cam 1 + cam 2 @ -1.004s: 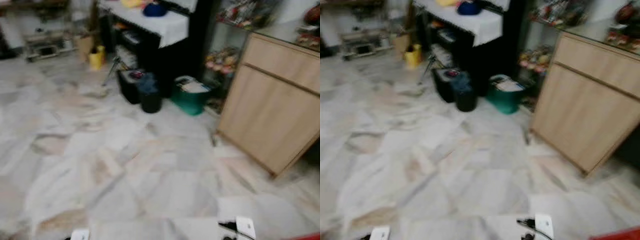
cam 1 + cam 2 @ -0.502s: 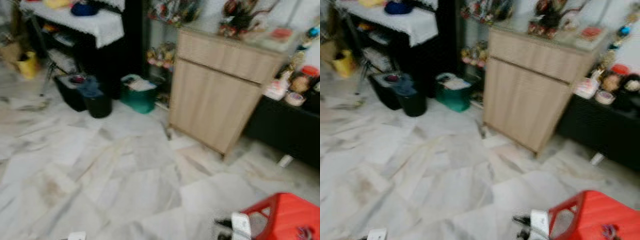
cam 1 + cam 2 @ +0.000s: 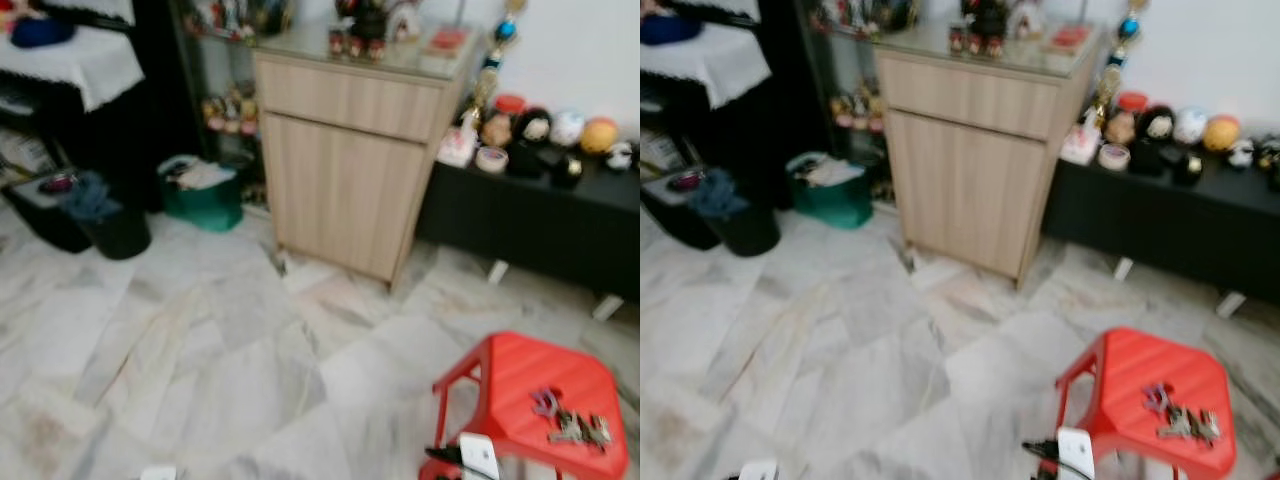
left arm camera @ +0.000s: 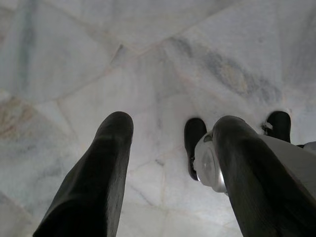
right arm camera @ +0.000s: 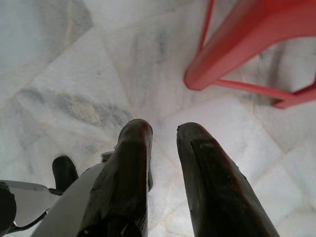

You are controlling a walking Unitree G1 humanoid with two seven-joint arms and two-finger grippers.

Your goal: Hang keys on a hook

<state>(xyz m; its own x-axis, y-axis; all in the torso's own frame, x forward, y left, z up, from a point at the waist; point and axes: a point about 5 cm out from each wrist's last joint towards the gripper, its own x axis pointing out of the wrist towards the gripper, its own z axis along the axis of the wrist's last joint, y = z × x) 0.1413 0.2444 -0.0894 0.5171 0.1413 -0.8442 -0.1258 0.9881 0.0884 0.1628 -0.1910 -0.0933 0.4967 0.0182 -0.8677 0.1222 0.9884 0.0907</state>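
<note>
Fingers near stool, keys atop.

Both head views are softly blurred. The small bunch of metal keys on the red plastic stool, at five o'clock, is too smeared to count or tell apart. The stool's legs run off the bottom edge. Ornaments on the pale wooden cabinet, at twelve o'clock, are unreadable.

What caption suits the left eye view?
Keys lie on a red stool near a wooden cabinet.
</note>
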